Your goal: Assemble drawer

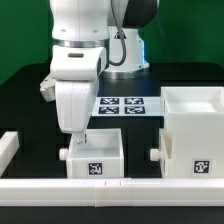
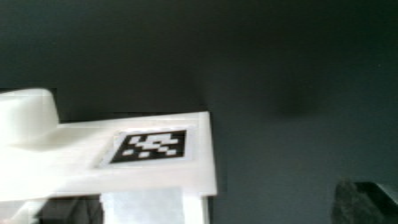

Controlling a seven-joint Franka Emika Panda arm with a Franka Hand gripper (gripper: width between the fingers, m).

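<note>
While the gripper (image 1: pixel 76 131), wide open, hovers over one knobbed tray (image 1: pixel 97 157), apparently one housing (image 1: pixel 194 135) stands beside.

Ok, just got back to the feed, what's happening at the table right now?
The arm is down over the small tray, its hand right at the tray's back edge; it is open, not gripping. The wrist view looks onto a tagged white part up close. The big housing stands apart on the exterior view's right, open side up. The marker board lies behind them, and a long white rail runs along the front.
</note>
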